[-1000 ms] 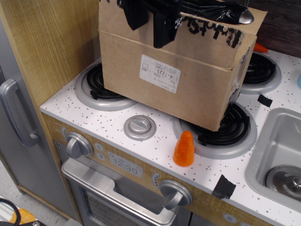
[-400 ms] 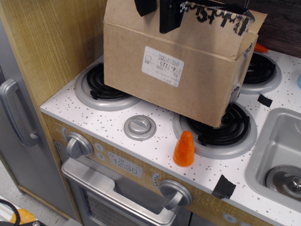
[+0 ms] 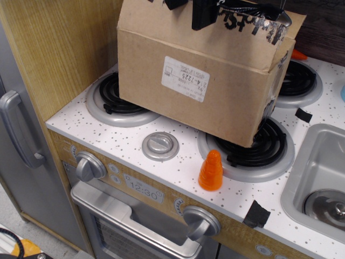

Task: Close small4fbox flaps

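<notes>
The small4fbox [image 3: 215,102] is a brown cardboard box standing across the stove burners, its white label [image 3: 185,79] facing me. Its front long flap [image 3: 156,21] stands up and leans back, with ragged black tape and marker writing [image 3: 253,24] along its upper right edge. The other flaps are hidden or cut off by the top of the frame. My gripper [image 3: 188,6] is at the very top of the view, over the front flap's upper edge. Two black fingers [image 3: 205,13] show, set apart, with nothing held between them.
An orange cone [image 3: 211,170] stands on the speckled counter in front of the box. A round silver knob [image 3: 160,145] lies between the front burners. A sink [image 3: 318,162] is at the right. Black tape scraps [image 3: 256,214] are on the counter. A wooden wall [image 3: 59,54] stands at the left.
My gripper has moved up and to the right, mostly leaving the frame. The front flap has tipped further back, and the box has shifted slightly to the right.
</notes>
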You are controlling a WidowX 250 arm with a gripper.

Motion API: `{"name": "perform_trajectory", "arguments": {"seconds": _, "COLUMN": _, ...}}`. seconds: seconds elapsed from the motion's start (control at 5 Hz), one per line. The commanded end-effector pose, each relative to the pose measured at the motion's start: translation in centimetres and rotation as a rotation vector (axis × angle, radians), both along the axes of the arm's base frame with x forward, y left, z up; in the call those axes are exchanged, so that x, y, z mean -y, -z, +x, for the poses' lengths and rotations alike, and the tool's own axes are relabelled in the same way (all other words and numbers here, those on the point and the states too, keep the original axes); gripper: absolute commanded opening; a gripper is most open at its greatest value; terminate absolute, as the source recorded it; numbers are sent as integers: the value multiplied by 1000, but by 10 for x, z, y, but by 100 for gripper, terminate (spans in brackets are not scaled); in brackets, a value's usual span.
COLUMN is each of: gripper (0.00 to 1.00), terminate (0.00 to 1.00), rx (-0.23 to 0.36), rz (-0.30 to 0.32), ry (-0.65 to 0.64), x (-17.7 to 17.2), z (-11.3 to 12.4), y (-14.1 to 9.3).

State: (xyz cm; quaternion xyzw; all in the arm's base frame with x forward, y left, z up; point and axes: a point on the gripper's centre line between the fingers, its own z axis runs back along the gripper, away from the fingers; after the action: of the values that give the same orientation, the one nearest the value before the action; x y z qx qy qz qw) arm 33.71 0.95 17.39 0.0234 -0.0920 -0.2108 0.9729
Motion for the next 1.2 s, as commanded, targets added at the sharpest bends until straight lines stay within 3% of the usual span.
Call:
{"name": "perform_trajectory", "arguments": {"seconds": 0.0, "gripper": 100, "terminate": 0, "rx": 56, "rz": -54, "ry": 37, "x": -7, "z": 16, "y": 5}}
{"name": "perform_trajectory", "arguments": {"seconds": 0.2, "gripper": 100, "terminate": 0, "rx": 32, "rz": -112, "ry": 21, "x": -10, "z": 18, "y": 17}}
{"name": "perform_trajectory", "arguments": {"seconds": 0.4, "gripper": 100, "terminate": 0, "rx": 61, "rz": -155, "ry": 5, "x": -14, "z": 11, "y": 31}}
{"name": "perform_trajectory", "arguments": {"seconds": 0.8, "gripper": 100, "terminate": 0, "rx": 155, "rz": -203, "ry": 10, "x": -17, "z": 6, "y": 59}}
{"name": "perform_trajectory", "arguments": {"seconds": 1.0, "gripper": 100, "terminate": 0, "rx": 206, "rz": -198, "ry": 14, "x": -15, "z": 4, "y": 75}}
